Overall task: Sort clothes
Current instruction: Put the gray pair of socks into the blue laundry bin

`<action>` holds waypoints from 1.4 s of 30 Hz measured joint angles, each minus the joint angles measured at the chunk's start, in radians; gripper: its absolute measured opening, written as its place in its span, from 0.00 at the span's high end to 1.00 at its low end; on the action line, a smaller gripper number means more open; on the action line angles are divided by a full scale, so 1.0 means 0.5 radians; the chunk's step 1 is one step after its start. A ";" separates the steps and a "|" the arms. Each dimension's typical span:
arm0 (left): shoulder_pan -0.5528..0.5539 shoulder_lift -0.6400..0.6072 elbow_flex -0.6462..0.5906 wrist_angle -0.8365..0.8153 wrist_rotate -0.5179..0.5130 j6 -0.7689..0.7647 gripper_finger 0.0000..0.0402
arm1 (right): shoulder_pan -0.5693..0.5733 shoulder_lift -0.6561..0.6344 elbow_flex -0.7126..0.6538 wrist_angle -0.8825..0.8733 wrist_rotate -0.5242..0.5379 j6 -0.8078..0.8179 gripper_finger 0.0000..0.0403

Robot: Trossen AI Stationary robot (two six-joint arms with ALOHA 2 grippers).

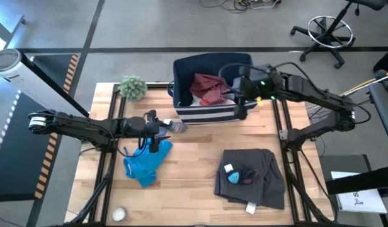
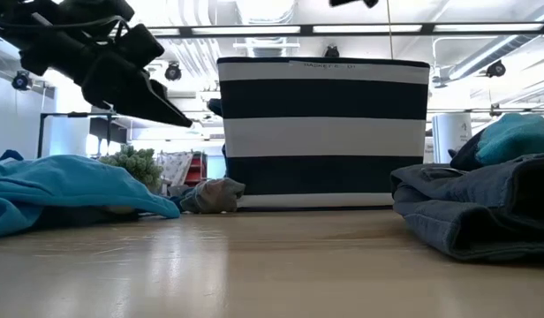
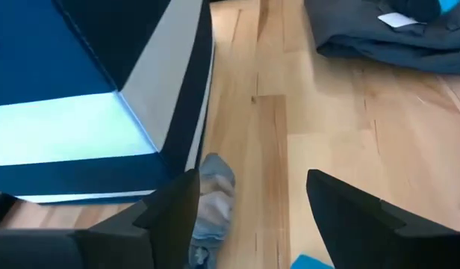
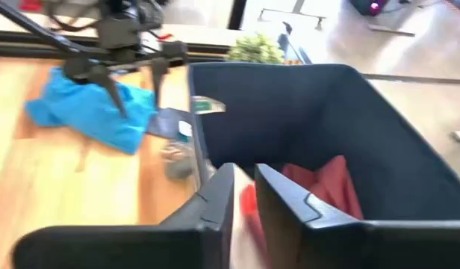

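My left gripper (image 1: 161, 130) (image 3: 249, 217) is open and hangs above the table, over the bright blue garment (image 1: 147, 164). It is just left of a small grey piece (image 1: 177, 126) (image 3: 213, 202) that lies on the wood against the bin's front wall, and it touches nothing. My right gripper (image 1: 240, 104) (image 4: 243, 190) is shut and empty, above the right part of the navy striped bin (image 1: 181, 75). Maroon and red clothes (image 1: 210, 88) (image 4: 323, 187) lie in the bin. A dark charcoal garment (image 1: 260, 173) lies at the front right, with small white and teal pieces (image 1: 232, 173) on it.
A green spiky ball plant (image 1: 132, 87) stands at the far left corner. A small white round object (image 1: 120, 214) lies at the near left edge. Bare wood (image 1: 200, 151) lies between the blue garment and the charcoal one.
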 joint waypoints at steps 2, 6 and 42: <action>-0.009 0.020 0.000 0.002 -0.001 -0.019 0.40 | 0.076 -0.076 -0.071 0.002 0.004 0.058 0.83; -0.008 0.125 0.000 0.007 -0.002 -0.085 0.39 | 0.230 -0.193 -0.298 0.057 0.002 0.174 0.72; 0.049 1.335 0.062 0.815 -0.684 -0.052 0.54 | 1.047 -0.409 -1.220 1.035 0.319 0.522 0.49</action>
